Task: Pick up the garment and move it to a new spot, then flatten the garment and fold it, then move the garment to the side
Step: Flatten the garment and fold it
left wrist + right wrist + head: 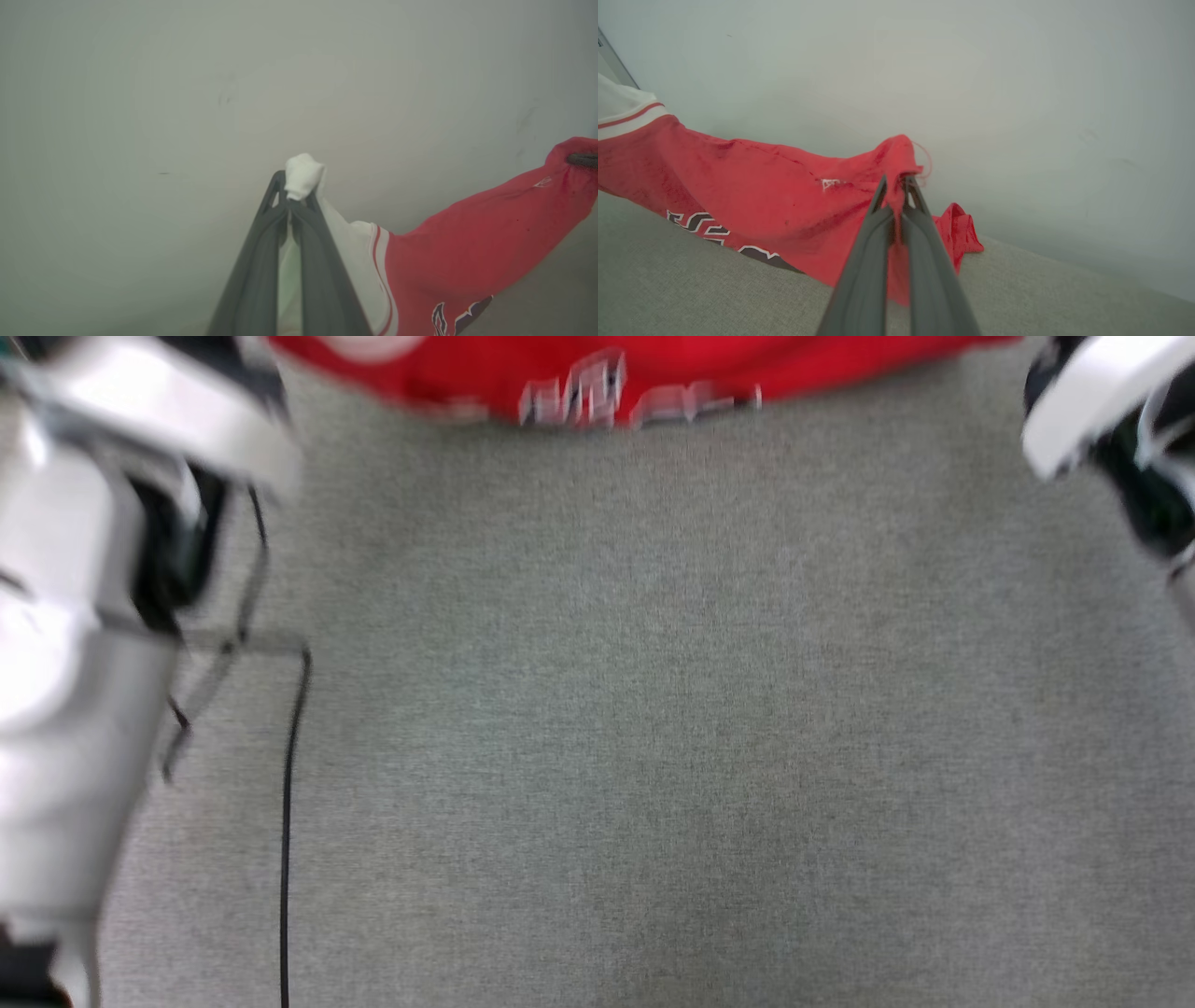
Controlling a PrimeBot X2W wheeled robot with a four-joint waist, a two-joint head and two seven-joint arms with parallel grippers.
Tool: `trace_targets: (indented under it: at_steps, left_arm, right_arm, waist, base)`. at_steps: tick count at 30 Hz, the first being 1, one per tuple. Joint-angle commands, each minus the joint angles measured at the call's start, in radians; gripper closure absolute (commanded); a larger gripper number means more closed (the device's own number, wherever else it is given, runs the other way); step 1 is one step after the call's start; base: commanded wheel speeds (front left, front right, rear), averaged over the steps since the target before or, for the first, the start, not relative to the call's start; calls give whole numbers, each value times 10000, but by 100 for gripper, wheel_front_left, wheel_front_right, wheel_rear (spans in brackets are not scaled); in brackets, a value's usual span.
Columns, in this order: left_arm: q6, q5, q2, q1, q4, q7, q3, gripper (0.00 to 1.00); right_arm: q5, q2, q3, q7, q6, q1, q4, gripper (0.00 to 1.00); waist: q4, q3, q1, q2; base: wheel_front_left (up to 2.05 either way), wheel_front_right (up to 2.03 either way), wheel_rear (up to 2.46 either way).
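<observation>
The garment (653, 364), red with black white-outlined numerals, hangs stretched along the top edge of the blurred head view. In the left wrist view my left gripper (293, 191) is shut on a bunched white part of the garment (467, 242), whose red body stretches off to the right. In the right wrist view my right gripper (896, 184) is shut on a red edge of the garment (761, 186), which sags down to the grey fabric surface (691, 289). The two arms hold it up between them, and my pale forearms frame the head view's upper corners.
Grey fabric surface (653, 709) spreads below the garment. A black cable (286, 821) runs down its left side beside my left arm (84, 644). A pale wall (1017, 93) stands behind the surface.
</observation>
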Motion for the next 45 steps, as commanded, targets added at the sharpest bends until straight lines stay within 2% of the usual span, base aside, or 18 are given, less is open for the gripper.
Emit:
trace_targets:
  at_steps: [1,7,12,17,19,23,32,36,45]
  left_arm:
    - [242,-86,-39,912,-424,-44,81,100]
    - [752,-407,17,3623,-1473,-43,156,100]
    - [972,-1010,122,5792,-2100,-22,245,100]
    - [1326,-1491,260,7821,-2750,99,211,100]
    - [1368,-1945,141,8587,-2995,102,284,100]
    - [1632,-2187,230,9900,-3276,194,180,100]
    - [1847,-2907,56,11842,-3775,490,-128,100]
    - [1930,-3270,189,12642,-3948,748,-169,100]
    - [1738,-3914,537,13867,-4338,1685,-644,100]
  right_arm:
    - [323,-240,126,-79,-11,664,-278,100]
    - [1150,-802,437,-79,-11,2544,-1067,100]
    - [1605,-1213,776,39,-11,4161,-1480,100]
    - [1664,-1741,1209,-123,-11,5655,-1881,100]
    - [1858,-1804,1161,-186,-11,6302,-1989,100]
    - [2212,-1952,932,-407,-13,7407,-2230,100]
    - [2317,-2350,477,-445,-11,9326,-2860,100]
    - [2247,-2610,275,-280,-13,10306,-3281,100]
    - [2205,-2964,-473,282,-11,12124,-4144,100]
  waist:
    - [117,-530,1,0]
    - [204,-1415,1,0]
    - [205,-2255,1,0]
    - [197,-3030,1,0]
    - [222,-3322,1,0]
    - [220,-3768,1,0]
    - [184,-4474,1,0]
    - [202,-4788,1,0]
    - [220,-5006,1,0]
  base:
    - [0,0,0]
    - [0,0,0]
    - [0,0,0]
    - [0,0,0]
    - [0,0,0]
    - [0,0,0]
    - [0,0,0]
    - [0,0,0]
    - [0,0,0]
